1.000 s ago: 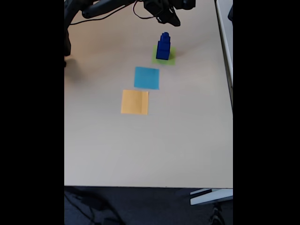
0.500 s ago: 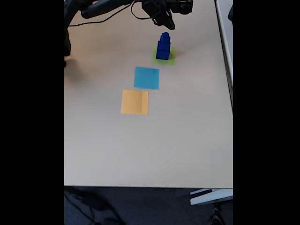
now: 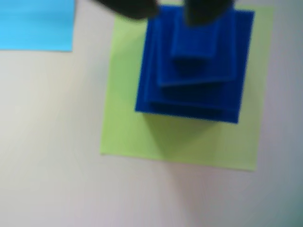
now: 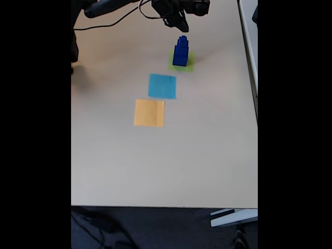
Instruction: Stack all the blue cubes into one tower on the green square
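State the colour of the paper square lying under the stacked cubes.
Light yellow-green; the green square beneath the tower shows best in the wrist view.

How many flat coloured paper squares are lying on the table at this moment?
3. The green square lies nearest the arm under the tower, the light-blue square sits in the middle, and the orange square is nearest the camera. None appears hidden.

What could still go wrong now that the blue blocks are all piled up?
The gripper hangs just above the tower, so a stray dip might knock the small top block off. In the wrist view the tower sits toward one corner of the green square, so a nudge could push it partly off.
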Robot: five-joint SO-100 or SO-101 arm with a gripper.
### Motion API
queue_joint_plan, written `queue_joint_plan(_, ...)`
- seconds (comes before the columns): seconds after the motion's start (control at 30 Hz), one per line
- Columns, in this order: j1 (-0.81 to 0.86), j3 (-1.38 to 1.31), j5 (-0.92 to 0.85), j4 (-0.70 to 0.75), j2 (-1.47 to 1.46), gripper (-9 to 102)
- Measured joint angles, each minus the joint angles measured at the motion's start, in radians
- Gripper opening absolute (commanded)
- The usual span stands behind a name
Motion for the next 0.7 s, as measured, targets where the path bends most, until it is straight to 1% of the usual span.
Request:
queue_joint_plan(0.2,-0.021,0.064,0.037,0.003,0.02,0)
queue_joint_plan(0.7,-0.034,0.107,0.038,0.029,0.029,0)
